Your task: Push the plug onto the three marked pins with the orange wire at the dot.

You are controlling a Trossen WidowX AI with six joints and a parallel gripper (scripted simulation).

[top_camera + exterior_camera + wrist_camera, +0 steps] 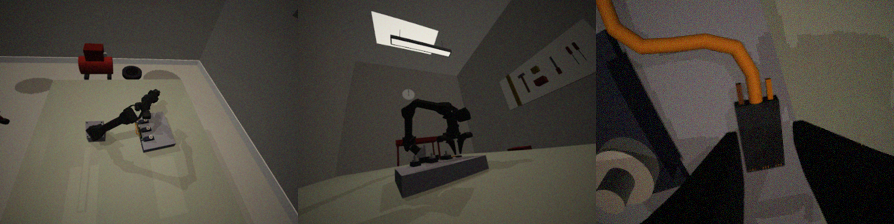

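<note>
The plug is a flat black block on the holder. In the wrist view its lead end points up: a brown stub at left, a thick orange wire in the middle, an orange stub at right. My gripper is open, pointing down low over the holder, with one fingertip on each side of the plug and a gap on both sides. A servo with a pale round horn lies left of the left finger. The pins and coloured band cannot be made out.
In the top view several servos, one of them a dark servo, stand on the holder, with orange leads along its left edge. The arm's base plate is left of the holder. A red tank and a tyre are far behind.
</note>
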